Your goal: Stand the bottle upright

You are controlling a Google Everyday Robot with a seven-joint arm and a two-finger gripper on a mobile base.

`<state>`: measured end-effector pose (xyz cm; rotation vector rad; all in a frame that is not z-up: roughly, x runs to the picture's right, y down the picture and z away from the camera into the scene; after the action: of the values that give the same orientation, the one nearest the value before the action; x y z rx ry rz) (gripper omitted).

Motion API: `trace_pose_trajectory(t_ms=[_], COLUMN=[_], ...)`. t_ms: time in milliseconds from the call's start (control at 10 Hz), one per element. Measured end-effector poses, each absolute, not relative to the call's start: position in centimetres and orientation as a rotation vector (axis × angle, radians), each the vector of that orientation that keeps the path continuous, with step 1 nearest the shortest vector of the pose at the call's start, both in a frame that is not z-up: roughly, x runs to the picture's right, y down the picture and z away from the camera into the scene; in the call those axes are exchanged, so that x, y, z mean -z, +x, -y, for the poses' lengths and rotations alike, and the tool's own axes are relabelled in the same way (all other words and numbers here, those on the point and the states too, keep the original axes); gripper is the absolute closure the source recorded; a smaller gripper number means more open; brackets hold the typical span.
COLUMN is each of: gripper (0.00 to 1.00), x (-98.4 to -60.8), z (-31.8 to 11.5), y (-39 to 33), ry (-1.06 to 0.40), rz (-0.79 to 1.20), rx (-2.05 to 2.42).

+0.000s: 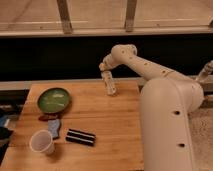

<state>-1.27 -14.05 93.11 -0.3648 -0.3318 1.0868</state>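
Observation:
The bottle [109, 84] is slim and white with a pale label. It stands nearly upright at the far edge of the wooden table [110, 125], its base on or just above the wood. My gripper [105, 70] comes down from the arm at the right and is shut on the bottle's top. The bottle's neck is hidden inside the gripper.
A green plate [53, 100] sits at the table's far left. A white paper cup [42, 142] stands at the front left. A blue packet [54, 127] and a black striped bar [81, 136] lie beside it. My white arm reaches over the table's right edge.

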Motion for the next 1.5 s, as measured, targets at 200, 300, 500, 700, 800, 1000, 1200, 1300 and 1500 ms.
trace_pose_trajectory(t_ms=[200,300,500,700,800,1000,1200,1300,1500], gripper=[1.0,1.0,1.0,1.0,1.0,1.0,1.0,1.0,0.97], x=[-93.5,-93.6,-93.7,-93.7,-93.7,-93.7,-93.8,-93.9,-94.0], z=[14.2,14.3,14.5,14.9,15.0,15.4,15.5,15.4,15.2], y=[-1.5,-1.8,-1.8,-1.7,-1.8,-2.3,-2.3,-2.3,-2.6], ry=[-0.368,-0.369,-0.366,-0.359,-0.358,-0.355,-0.357,-0.36,-0.374], rz=[0.34,0.348,0.361,0.375,0.38,0.399,0.403,0.405,0.412], rx=[-1.091,-1.094,-1.103,-1.112,-1.113,-1.118,-1.122,-1.124,-1.131])
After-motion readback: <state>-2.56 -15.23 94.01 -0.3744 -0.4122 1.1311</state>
